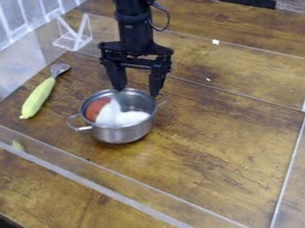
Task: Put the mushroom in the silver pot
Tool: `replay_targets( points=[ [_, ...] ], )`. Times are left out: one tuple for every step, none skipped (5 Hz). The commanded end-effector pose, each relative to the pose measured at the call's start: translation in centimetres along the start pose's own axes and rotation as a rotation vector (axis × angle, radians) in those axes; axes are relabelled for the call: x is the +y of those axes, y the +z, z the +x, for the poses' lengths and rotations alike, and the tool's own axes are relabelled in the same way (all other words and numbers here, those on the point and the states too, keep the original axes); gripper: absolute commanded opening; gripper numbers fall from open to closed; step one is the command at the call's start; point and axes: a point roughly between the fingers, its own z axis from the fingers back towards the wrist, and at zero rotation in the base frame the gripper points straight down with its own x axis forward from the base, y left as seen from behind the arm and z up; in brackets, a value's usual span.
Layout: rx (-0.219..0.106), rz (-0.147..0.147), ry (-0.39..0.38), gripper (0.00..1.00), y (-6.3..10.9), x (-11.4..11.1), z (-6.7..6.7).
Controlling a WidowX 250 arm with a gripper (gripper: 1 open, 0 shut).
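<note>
On the wooden table (pixel 223 130), probably the cookware still to be moved without upsetting it. Just above and beside the far rim, the black robot hand (pixel 136 92), spread open and grasping nothing, with contact against the metal impossible to confirm. Low over the steel pot (pixel 117 135), so liable to catch the rim or a wire side handle if moved sideways or lowered, then drag or tip the light vessel. Inside the pot, the toy mushroom (pixel 120 117), white stem and reddish cap both visible; likely to roll or be flicked out by a hard knock, thanks to that rounded shape and those low walls. Well off to the side, the utensil with a yellow-green handle, too far away to interfere. On any surface, no legible brand, label or writing.
</note>
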Motion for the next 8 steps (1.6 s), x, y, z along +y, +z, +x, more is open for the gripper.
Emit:
replay_targets(
  points=[
    [-0.001, 0.01, -0.042, 1.0, 0.2, -0.1, 0.7],
    [0.01, 0.017, -0.077, 1.0, 0.1, -0.3, 1.6],
    [0.012, 0.018, -0.077, 0.0, -0.4, -1.2, 2.4],
    [0.014, 0.018, -0.074, 0.0, -0.5, -2.2, 3.2],
    [0.01, 0.011, -0.079, 0.0, 0.4, -3.4, 3.9],
    [0.0, -0.002, -0.147, 0.0, 3.3, -3.4, 3.8],
    [-0.001, 0.002, -0.14, 1.0, 4.6, -3.7, 3.9],
    [-0.029, 0.003, -0.129, 1.0, 7.2, -3.7, 4.0]
  ],
)
